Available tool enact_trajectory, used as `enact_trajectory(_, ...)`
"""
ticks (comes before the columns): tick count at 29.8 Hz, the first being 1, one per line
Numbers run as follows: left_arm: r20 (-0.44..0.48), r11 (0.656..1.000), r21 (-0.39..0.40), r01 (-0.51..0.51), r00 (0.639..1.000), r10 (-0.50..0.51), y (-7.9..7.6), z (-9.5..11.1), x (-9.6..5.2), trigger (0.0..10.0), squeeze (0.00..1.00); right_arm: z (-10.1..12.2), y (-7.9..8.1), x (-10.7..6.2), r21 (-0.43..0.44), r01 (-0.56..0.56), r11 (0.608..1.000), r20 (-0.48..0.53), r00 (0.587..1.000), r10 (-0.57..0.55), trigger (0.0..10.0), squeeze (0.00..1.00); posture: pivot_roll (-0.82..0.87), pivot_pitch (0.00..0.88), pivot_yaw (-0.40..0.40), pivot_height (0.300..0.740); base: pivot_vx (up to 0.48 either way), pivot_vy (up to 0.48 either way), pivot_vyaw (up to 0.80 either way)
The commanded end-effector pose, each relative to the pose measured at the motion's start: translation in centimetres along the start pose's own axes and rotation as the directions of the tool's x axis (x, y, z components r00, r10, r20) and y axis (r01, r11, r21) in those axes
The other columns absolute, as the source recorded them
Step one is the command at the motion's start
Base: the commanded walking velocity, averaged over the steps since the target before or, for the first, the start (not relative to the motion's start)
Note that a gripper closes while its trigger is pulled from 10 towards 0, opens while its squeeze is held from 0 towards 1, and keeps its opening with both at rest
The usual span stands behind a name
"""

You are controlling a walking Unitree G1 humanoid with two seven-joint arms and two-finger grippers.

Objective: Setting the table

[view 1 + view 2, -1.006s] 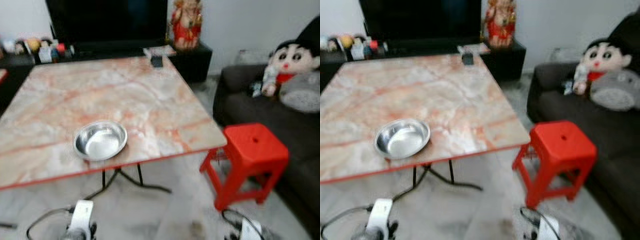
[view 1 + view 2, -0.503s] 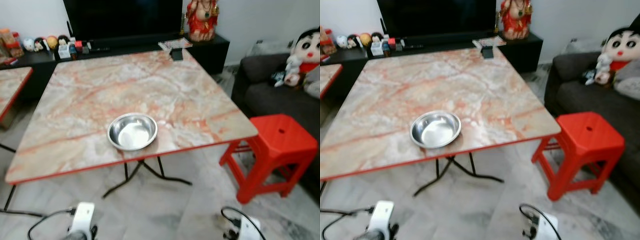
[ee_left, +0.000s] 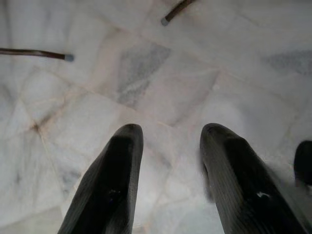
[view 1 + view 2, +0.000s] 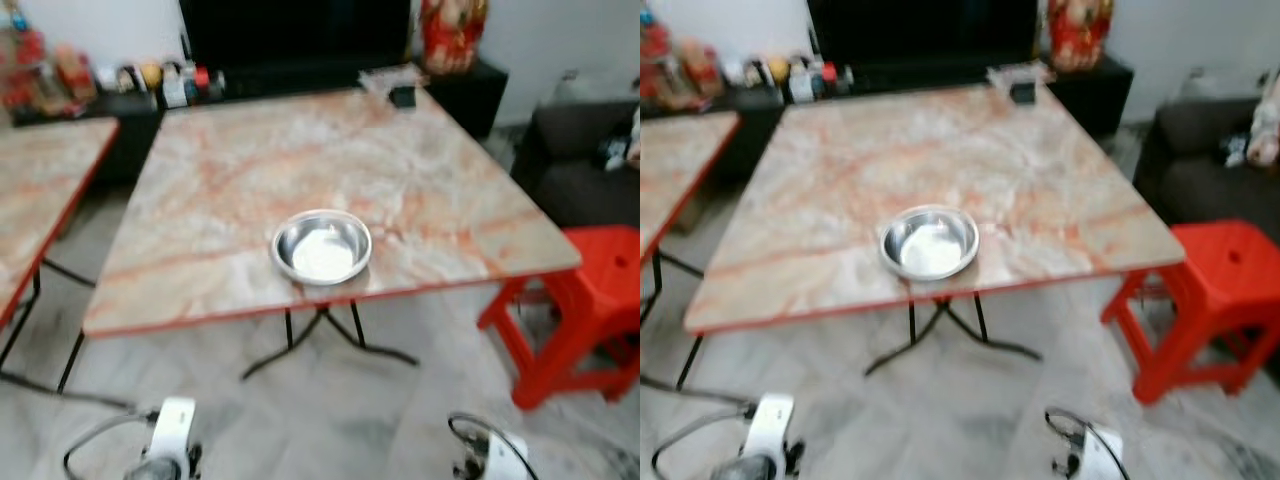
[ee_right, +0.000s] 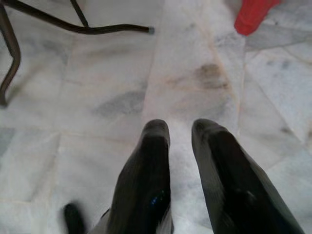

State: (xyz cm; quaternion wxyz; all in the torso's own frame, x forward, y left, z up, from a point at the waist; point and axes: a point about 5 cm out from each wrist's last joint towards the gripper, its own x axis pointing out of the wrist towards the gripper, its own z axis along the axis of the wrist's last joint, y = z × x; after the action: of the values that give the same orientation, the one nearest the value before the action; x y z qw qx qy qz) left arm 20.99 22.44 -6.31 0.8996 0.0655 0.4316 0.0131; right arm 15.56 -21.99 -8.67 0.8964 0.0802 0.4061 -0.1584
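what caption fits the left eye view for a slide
Steel bowl near the front edge of a marble-topped table, red stool beside it.

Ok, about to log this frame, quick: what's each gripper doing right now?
Left gripper: open, holding nothing, pointed at the floor.
Right gripper: open with a narrow gap, holding nothing, hanging over the floor.

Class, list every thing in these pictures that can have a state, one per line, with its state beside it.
Steel bowl: upright, empty, near the table's front edge.
Marble table: standing, bare apart from the bowl and small items at its far edge.
Red stool: upright, unoccupied.
Left claw: open, empty.
Right claw: slightly open, empty.
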Motion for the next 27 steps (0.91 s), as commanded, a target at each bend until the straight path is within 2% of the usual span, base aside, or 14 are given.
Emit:
enact_trajectory(1,-0.019,1.000,-0.002,-0.014,1.000,0.014,0.60,-0.45,-0.13,10.0,0.00,0.10,0.73,0.07,-0.007,-0.017,1.000,0.004,1.000,0.017,10.0,0.00,-0.06,0.000,0.023,0.740,0.000,0.277,0.00)
enact_trajectory(8,-0.016,1.000,-0.004,-0.018,1.000,0.017,0.64,-0.36,-0.12,10.0,0.00,0.00,0.82,0.05,0.017,-0.019,1.000,0.000,1.000,0.019,10.0,0.00,-0.05,0.000,0.020,0.740,0.000,0.277,0.16)
enact_trajectory(19,-0.016,1.000,-0.006,-0.024,1.000,0.024,0.87,-0.30,-0.13,10.0,0.00,0.00,0.93,0.05,0.002,-0.025,1.000,0.000,1.000,0.025,10.0,0.00,-0.05,0.000,0.021,0.740,0.000,0.291,0.00)
enact_trajectory(23,-0.012,1.000,-0.005,-0.028,1.000,0.028,1.03,-0.14,-0.13,10.0,0.00,-0.14,1.03,0.01,-0.008,-0.027,1.000,-0.003,1.000,0.027,10.0,0.00,-0.05,0.000,0.022,0.740,0.000,0.480,0.32)
enact_trajectory(27,-0.011,1.000,-0.005,-0.029,1.000,0.029,1.09,-0.10,-0.13,10.0,0.00,-0.17,1.05,0.00,0.019,-0.022,1.000,-0.002,1.000,0.022,10.0,0.00,-0.05,0.000,0.023,0.740,0.000,0.480,0.25)
